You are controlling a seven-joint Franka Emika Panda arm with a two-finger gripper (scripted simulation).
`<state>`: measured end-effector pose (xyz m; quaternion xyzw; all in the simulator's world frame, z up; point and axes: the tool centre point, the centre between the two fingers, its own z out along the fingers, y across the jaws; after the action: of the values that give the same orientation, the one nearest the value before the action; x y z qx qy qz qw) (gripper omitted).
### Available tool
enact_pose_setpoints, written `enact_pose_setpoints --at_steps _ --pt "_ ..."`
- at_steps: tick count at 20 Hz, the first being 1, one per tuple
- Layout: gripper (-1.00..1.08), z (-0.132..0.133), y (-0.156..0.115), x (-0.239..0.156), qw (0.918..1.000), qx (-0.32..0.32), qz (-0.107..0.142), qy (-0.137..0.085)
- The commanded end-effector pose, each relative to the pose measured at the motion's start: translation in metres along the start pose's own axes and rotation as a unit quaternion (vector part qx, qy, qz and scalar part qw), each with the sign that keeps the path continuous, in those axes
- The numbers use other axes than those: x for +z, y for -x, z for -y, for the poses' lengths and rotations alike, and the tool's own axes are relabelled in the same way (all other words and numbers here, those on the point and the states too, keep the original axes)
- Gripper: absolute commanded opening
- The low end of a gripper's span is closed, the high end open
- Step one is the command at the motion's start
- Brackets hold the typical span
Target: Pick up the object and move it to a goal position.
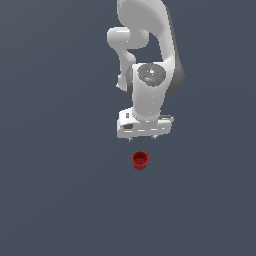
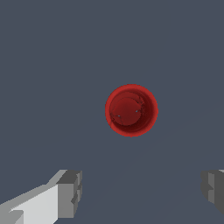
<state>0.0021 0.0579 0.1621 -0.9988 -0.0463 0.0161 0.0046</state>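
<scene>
Red and ribbed, the small cup (image 1: 140, 160) sits upright on the grey tabletop (image 1: 55, 200), a little below the middle of the exterior view, mouth up. Just above it in the frame hangs the white gripper (image 1: 144, 137), and behind that the arm (image 1: 145, 55) rises to the top edge.

Judging by this, the step in hand is the approach: nothing is held, and the cup has not been touched. The jaws are spread wide. In the wrist view one grey fingertip (image 2: 70, 192) shows at the lower left and the other (image 2: 214, 190) at the lower right edge, with bare tabletop between them.

The cup (image 2: 131, 110) lies at the centre of the wrist picture, seen straight down its open mouth, well apart from both fingertips and outside the gap between them. It lies above the line joining the two tips in that frame, and slightly nearer the left-hand tip. In the exterior view the gripper seems to hang clear of the cup, though how high is hard to tell.

The next move, as I read it, calls for shifting the hand across until the cup sits between the fingertips, then lowering so the pads bracket its ribbed sides below the thicker rim. The cup is light and small, so an off-centre closure could tip it or push it away.
</scene>
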Motion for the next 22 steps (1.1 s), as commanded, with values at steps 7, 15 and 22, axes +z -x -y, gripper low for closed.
enact_pose_setpoints --at_steps 7,15,22 --pt "1.00 -0.001 -0.005 0.005 0.9996 -0.028 -0.001 0.001" --pt "1.00 -0.002 -0.016 0.019 0.9948 -0.101 -0.004 0.004" --pt "1.00 -0.005 -0.031 0.039 0.9807 -0.195 -0.008 0.007"
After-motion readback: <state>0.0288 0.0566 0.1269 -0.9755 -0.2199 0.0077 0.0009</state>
